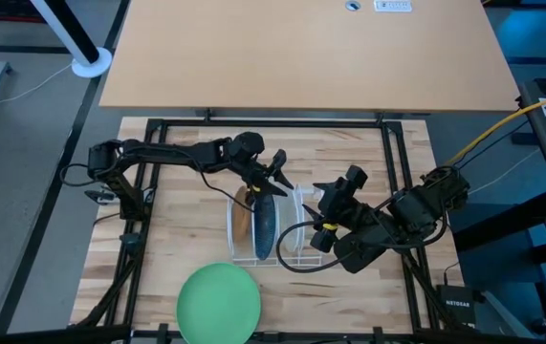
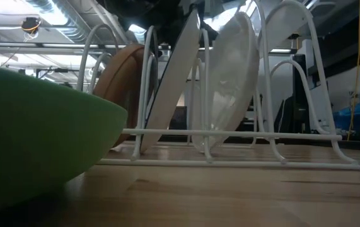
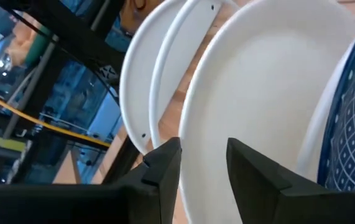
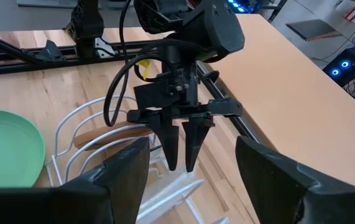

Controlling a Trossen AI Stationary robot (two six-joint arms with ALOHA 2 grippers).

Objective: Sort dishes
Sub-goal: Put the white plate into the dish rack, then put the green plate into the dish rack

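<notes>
A white wire rack (image 1: 296, 256) stands mid-table. On edge in its slots stand the tan-brown plate (image 1: 242, 218), the dark blue plate (image 1: 265, 229) and the white plate (image 2: 230, 82). The green plate (image 1: 218, 302) lies flat on the table at the near edge. My left gripper (image 1: 280, 180) points mostly sideways over the rack's far end. Its fingers are slightly apart on either side of the white plate's top rim (image 3: 186, 143). My right gripper (image 1: 318, 208) hovers open and empty just right of the rack. My left gripper comes from the left, pointing mostly sideways, with one finger (image 3: 161, 168) on each side of the white plate's top rim. I cannot tell whether the fingers touch it. The plate stands tilted in the rack.
The rack's wire loops (image 2: 293, 75) on the right side stand free. A black frame (image 1: 253, 122) borders the table. A second, tan table (image 1: 301, 48) lies beyond the far edge. Bare wood lies left of the rack.
</notes>
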